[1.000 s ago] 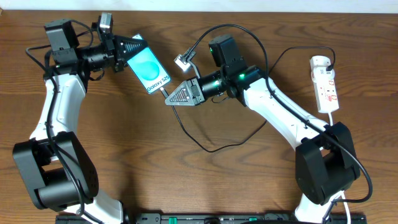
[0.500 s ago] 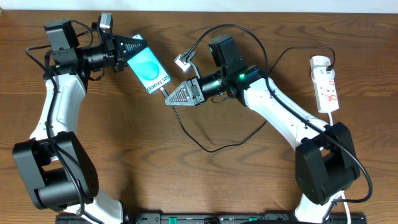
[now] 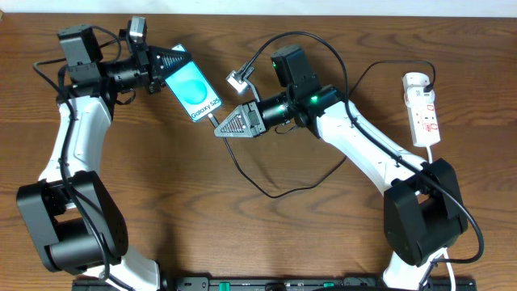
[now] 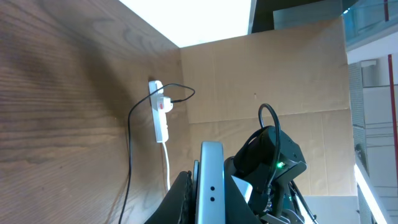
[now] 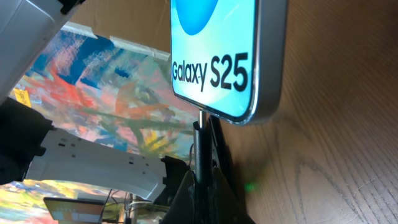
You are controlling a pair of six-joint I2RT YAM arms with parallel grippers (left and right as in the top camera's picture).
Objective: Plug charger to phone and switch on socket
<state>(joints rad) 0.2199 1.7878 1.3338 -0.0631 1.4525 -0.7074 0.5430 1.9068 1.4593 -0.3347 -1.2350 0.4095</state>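
The phone (image 3: 194, 93) shows its cyan screen with black "Galaxy" text at the table's back left. My left gripper (image 3: 172, 61) is shut on its far end; the left wrist view shows the phone's silver edge (image 4: 211, 180) pinched between the fingers. My right gripper (image 3: 220, 128) is shut on the charger's black plug (image 5: 200, 143). The plug's tip meets the phone's lower edge (image 5: 214, 115); I cannot tell how deep it sits. The thin black charger cable (image 3: 275, 192) loops across the table toward the socket (image 3: 425, 113), a white strip at the far right.
The socket (image 4: 159, 112) also appears in the left wrist view, against a brown cardboard wall (image 4: 267, 68). A small grey wrist camera with a thick black robot cable sits behind the right gripper. Both arms' white links lie over the table's sides.
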